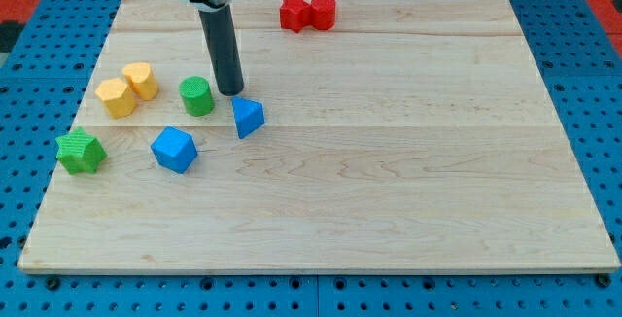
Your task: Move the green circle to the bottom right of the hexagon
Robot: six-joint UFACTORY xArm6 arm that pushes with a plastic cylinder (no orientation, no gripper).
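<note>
The green circle (196,95) stands on the wooden board (389,161) at the view's left. My tip (231,92) rests just to its right, close to it, and just above the blue triangle (248,117). Two yellow blocks lie left of the circle: one (141,80) looks like a hexagon, the other (117,97) sits against its upper right and its exact shape is hard to tell.
A blue cube (174,149) lies below the green circle. A green star (80,152) sits near the board's left edge. Two red blocks (308,13) touch each other at the view's top. Blue pegboard surrounds the board.
</note>
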